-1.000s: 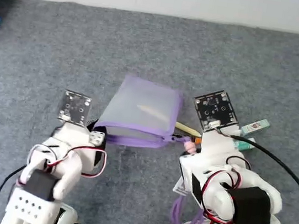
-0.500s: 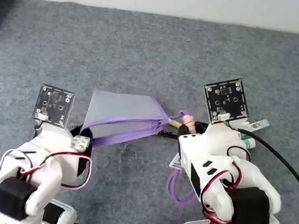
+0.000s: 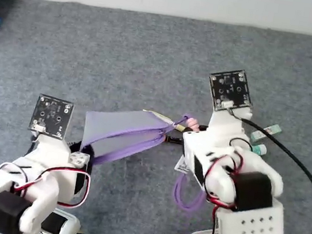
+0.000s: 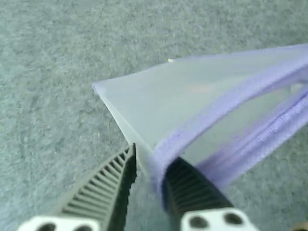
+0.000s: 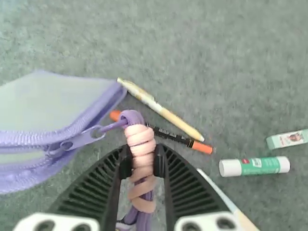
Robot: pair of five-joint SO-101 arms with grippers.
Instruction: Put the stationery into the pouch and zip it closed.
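Pouch [image 3: 120, 128] gripped only by zipper cord, glue stick [image 5: 255, 166] label illegible

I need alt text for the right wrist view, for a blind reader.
The right pincer grips a pink coiled cord attached to the zipper of a purple pouch. Beside it on grey carpet lie a yellow pen, an orange-tipped marker and a glue stick.

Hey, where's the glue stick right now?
In the right wrist view the glue stick lies on the table's right side beside the small green box, outside the pouch.
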